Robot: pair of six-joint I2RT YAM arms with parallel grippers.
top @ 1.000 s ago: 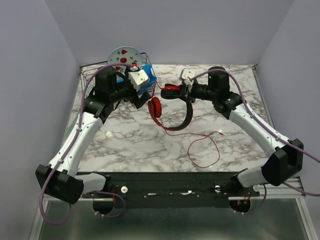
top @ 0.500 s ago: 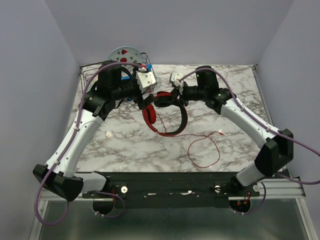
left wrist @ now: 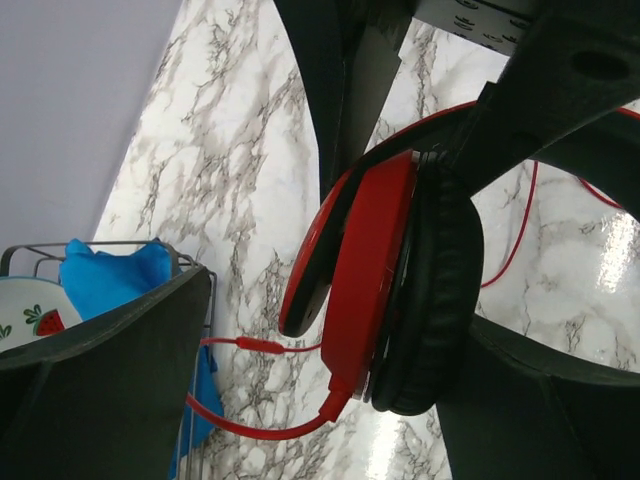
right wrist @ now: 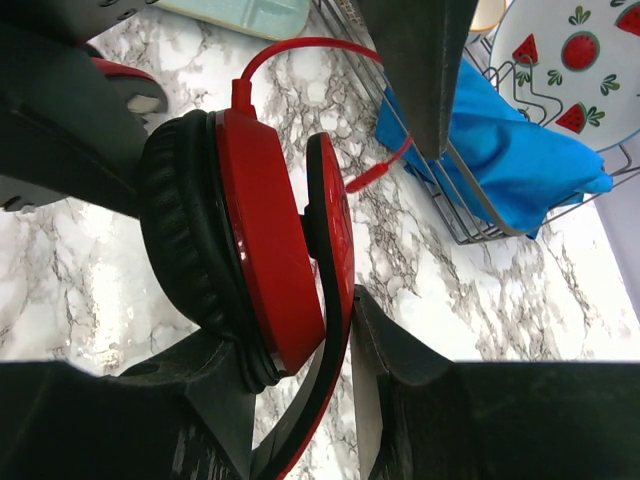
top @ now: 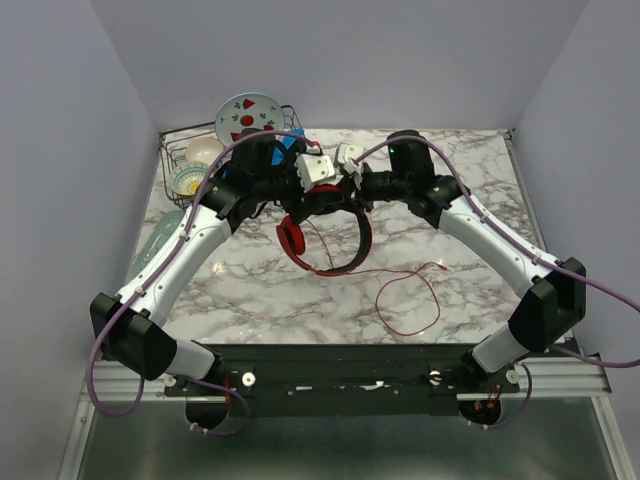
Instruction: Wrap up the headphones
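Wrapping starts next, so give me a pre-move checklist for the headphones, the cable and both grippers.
1. Right gripper shut on the band of the headphones: ok.
2. Left gripper holding the ear cup: not ok, open, straddling it.
3. Cable clear of the wire rack: cannot tell, it runs close by.
4. Cable wound: not ok, a loose loop lies on the table.

marble table (top: pixel 260 300) | cable (top: pixel 438 308) looped on it | wire rack (top: pixel 172 152) far-left corner
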